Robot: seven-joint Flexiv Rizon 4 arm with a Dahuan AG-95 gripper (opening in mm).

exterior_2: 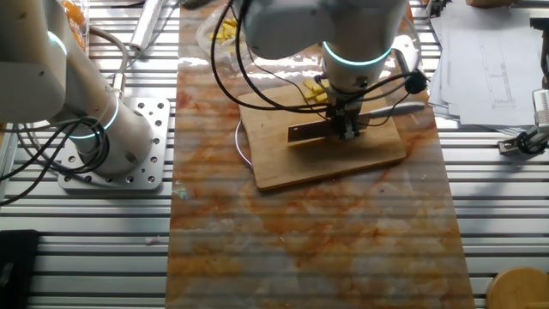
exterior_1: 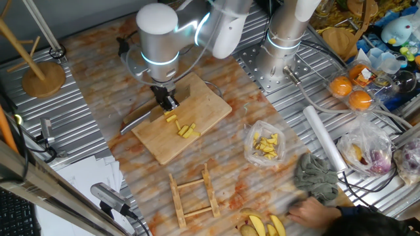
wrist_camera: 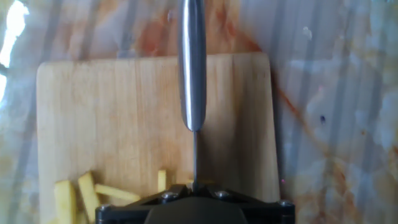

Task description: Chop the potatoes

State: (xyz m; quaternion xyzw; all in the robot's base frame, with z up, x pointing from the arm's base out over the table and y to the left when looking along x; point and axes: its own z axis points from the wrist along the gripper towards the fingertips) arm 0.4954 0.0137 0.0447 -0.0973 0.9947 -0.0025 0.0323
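Note:
Several short yellow potato sticks lie on the wooden cutting board. They also show in the other fixed view and low left in the hand view. My gripper stands over the board and is shut on a knife. The knife's dark blade rests down on the board beside the sticks. In the hand view the steel handle points away over the board, and the blade runs edge-on into the gripper.
A clear tub of yellow chunks lies right of the board. A wooden rack is in front. A person's hand, a grey cloth and yellow wedges are front right. A second robot base stands behind.

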